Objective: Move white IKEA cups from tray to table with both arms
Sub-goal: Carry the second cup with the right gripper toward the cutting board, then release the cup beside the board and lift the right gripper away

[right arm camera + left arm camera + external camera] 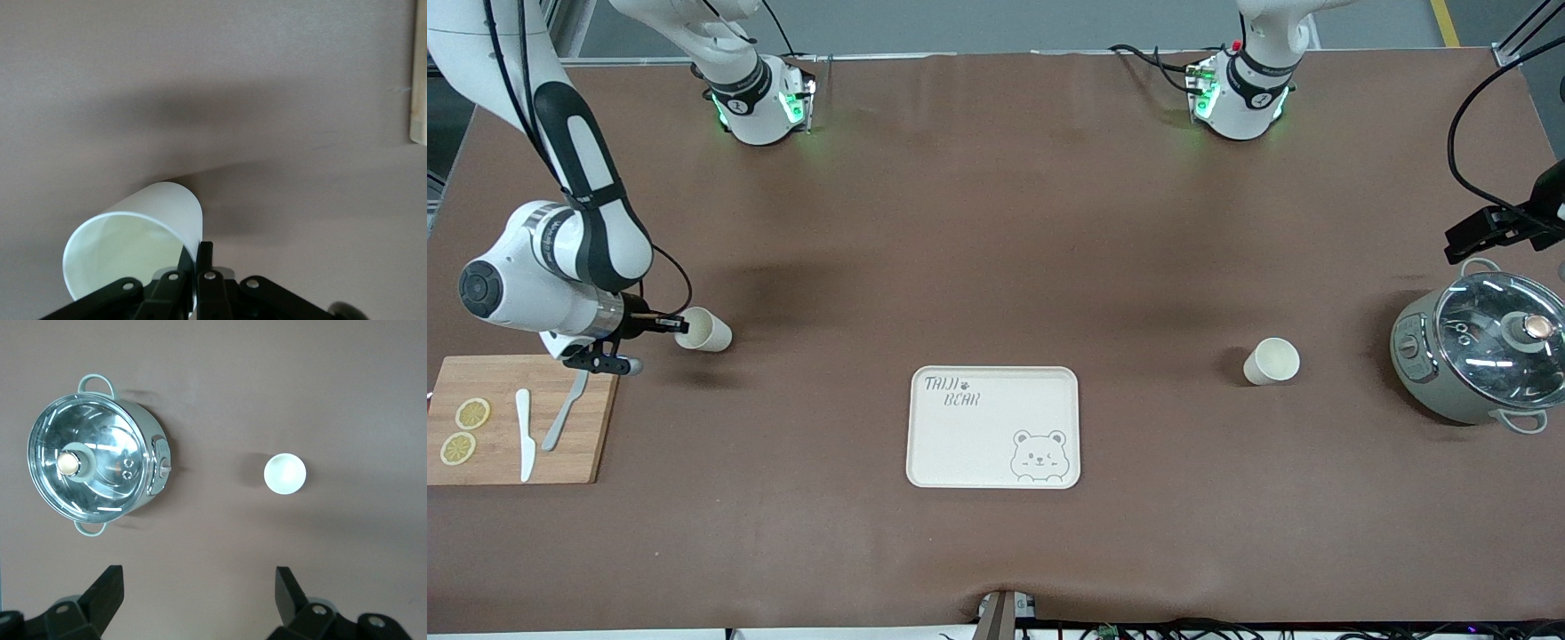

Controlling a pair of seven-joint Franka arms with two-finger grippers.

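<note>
- Table (996,222): brown surface, both arm bases along one edge. The landmark for all places below is the bear tray.
- Grey-green pot (1476,356): stands at the left arm's end of the table, well apart from the bear tray. Its glass lid is on; contents cannot be told.
- Cutting board (578,462): wooden, at the right arm's end, level with the bear tray. It carries two lemon slices (464,431), a white knife (525,436) and a grey knife (565,413).
- Bear tray (993,428): cream, rectangular, nothing lying in it; a bear face is printed at one corner.
- Left gripper (200,587): up over the table between the pot and the standing cup, fingers spread wide, holding nothing.
- Right gripper (669,325): low, toward the right arm's end from the bear tray, fingers pinched on the rim of the tilted cup.
- Tilted cup (704,330): cream-white, handleless, tapered, tipped on its side in the grip, mouth toward the gripper.
- Standing cup (1272,361): identical, upright and empty, between the bear tray and the pot, untouched.
</note>
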